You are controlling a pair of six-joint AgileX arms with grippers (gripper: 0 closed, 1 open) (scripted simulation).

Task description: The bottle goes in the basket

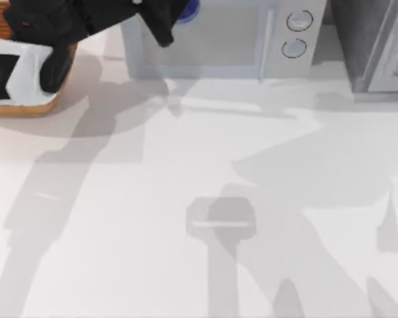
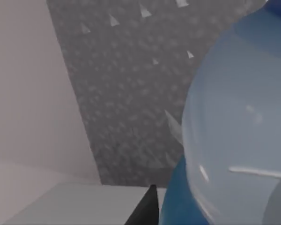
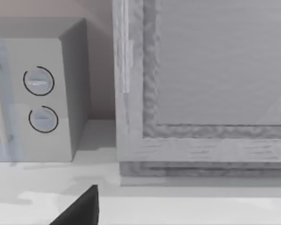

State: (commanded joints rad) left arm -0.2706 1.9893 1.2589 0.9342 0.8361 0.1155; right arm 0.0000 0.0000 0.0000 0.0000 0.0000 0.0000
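- The bottle is up at the far edge of the top view, over the grey microwave, well apart from the basket at the table's left. From above I see its blue cap, poking out past the left gripper toward the right.
- In the left wrist view, the clear body and blue label sit close to the lens. The long axis runs away from the camera, cap end nearest (how steeply it tilts I cannot tell).
- The left gripper is closed around the bottle, with one dark fingertip just beside the label.
- The left arm's white link lies over the basket's rim.
- The right gripper faces the microwave's two dials and a grey framed cabinet; how far open it is, I cannot tell.
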